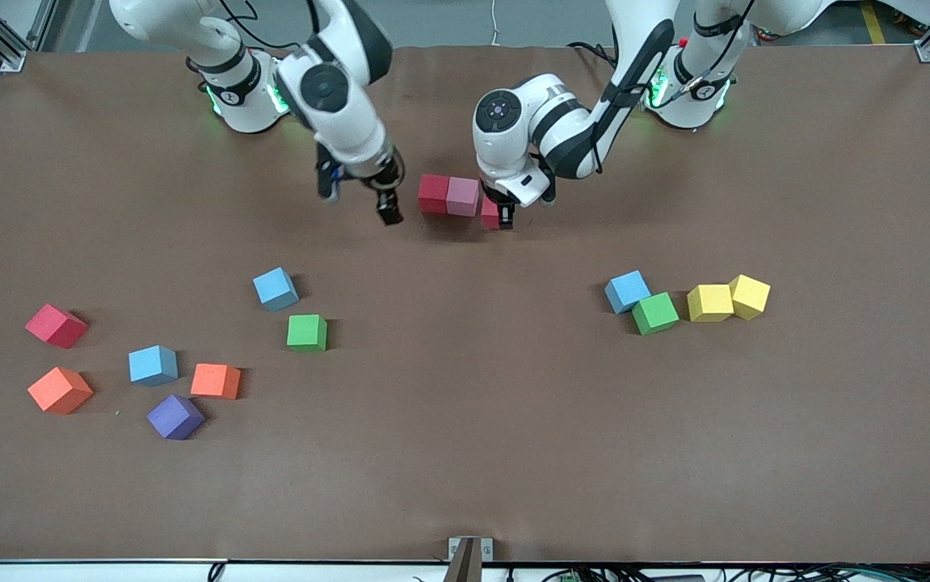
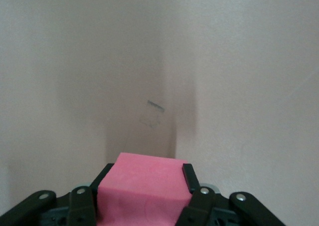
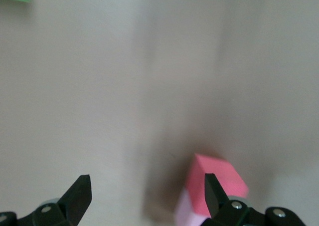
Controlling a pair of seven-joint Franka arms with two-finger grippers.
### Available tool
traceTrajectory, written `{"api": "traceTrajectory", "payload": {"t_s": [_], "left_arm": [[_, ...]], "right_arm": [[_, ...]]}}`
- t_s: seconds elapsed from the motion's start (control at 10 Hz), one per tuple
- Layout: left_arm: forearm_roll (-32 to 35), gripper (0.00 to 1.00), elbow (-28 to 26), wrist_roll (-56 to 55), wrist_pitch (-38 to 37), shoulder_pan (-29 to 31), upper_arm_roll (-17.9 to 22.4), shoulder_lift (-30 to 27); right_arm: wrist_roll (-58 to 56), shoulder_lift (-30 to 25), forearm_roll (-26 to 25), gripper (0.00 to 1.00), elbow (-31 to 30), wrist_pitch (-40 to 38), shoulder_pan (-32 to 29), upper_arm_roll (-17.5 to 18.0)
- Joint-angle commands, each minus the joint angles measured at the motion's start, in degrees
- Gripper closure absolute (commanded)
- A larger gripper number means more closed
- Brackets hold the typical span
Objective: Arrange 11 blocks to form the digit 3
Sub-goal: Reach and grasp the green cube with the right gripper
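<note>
A red block [image 1: 432,194] and a pink block [image 1: 462,196] sit side by side in a row near the robots' bases. My left gripper [image 1: 505,217] is shut on a pinkish-red block [image 1: 490,212] low at the pink block's end toward the left arm. In the left wrist view this block [image 2: 144,186] fills the gap between the fingers of the left gripper [image 2: 147,168]. My right gripper [image 1: 359,206] is open and empty beside the red block, toward the right arm's end. The right wrist view shows the open gripper [image 3: 147,186] with the red block [image 3: 217,183] by one finger.
Toward the right arm's end lie loose blocks: blue [image 1: 275,288], green [image 1: 307,332], red [image 1: 56,326], blue [image 1: 153,364], two orange [image 1: 216,381] [image 1: 60,390], purple [image 1: 175,416]. Toward the left arm's end: blue [image 1: 627,291], green [image 1: 655,313], two yellow [image 1: 709,303] [image 1: 750,296].
</note>
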Motion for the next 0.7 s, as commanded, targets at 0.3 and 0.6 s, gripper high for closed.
{"api": "traceTrajectory", "payload": {"t_s": [0.3,0.6], "left_arm": [[-0.47,0.92,-5.0,-5.2,4.82,-0.56,-0.06,-0.57],[-0.47,0.92,-6.32,-7.74,8.6,-2.31,-0.06,-0.05]], "right_arm": [[-44.31,5.69,-12.82,0.0,10.03,-0.11,-14.44,1.0],[-62.55,11.84,-12.64,0.0,16.52,1.3,-18.77,1.09]]}}
